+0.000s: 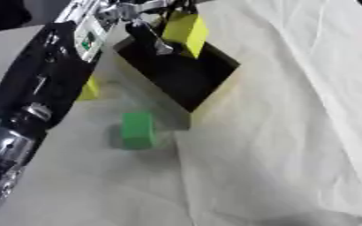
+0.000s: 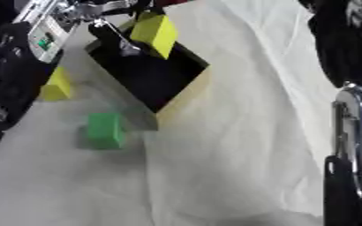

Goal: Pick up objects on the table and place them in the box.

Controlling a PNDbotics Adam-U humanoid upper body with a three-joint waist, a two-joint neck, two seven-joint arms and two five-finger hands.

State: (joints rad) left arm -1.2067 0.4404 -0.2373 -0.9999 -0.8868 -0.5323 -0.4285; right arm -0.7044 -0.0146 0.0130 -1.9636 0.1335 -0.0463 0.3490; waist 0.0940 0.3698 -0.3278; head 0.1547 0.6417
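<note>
The left robot hand point(image 1: 149, 26) reaches in from the upper left, its fingers pinched on a yellow block point(image 1: 186, 28) held above the open black box point(image 1: 186, 73), over the box's far end. A green block point(image 1: 137, 129) lies on the cloth-covered surface point(image 1: 277, 145) just left of the box's near corner. A second yellow block point(image 2: 57, 86) sits beside the box's left wall, partly hidden behind the left arm. The right arm shows at the right edge of the right eye view; its robot hand is out of sight

Black left arm point(image 1: 41, 84) with silver joints, green-marked white label point(image 1: 88, 39), dark fingers point(image 1: 147, 37).
</note>
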